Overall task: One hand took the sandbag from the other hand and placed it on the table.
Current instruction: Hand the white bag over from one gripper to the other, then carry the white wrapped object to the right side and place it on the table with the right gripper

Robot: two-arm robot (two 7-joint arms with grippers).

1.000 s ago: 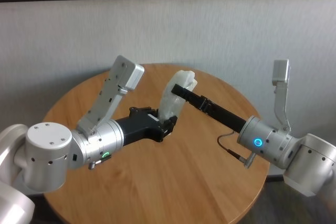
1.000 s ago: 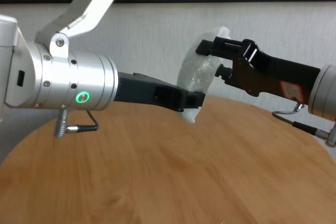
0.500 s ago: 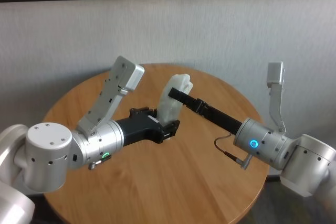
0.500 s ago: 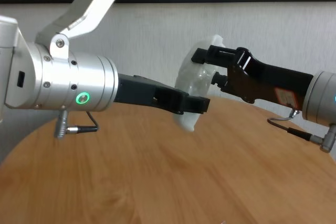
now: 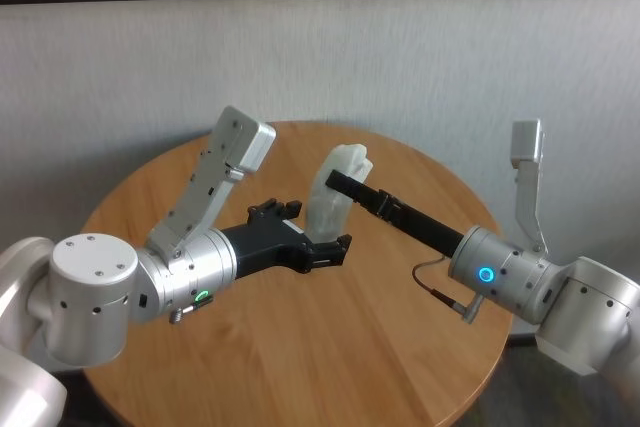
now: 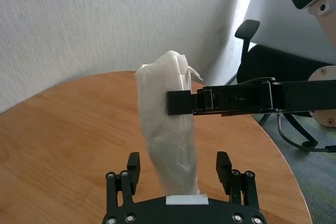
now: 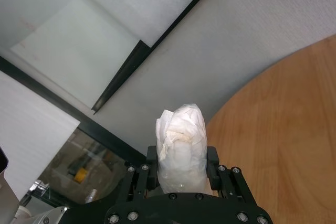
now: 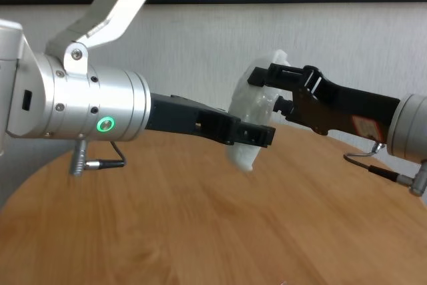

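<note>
Above round light-brown wooden desk [image 5: 330,347]: soft white oblong sandbag [image 5: 328,202] upright, clamped near top by blue-ringed black right hand [image 5: 336,180]; green-ringed black left hand [image 5: 318,231] spread wide, fingers flanking lower end, untouching.

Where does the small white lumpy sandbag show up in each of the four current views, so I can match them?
Head view: the small white lumpy sandbag stands upright at centre, above the round wooden table.
Left wrist view: centre, between open fingers of the left hand.
Right wrist view: low centre, clamped by the right hand.
Chest view: centre.
Shared landmark: the table.
</note>
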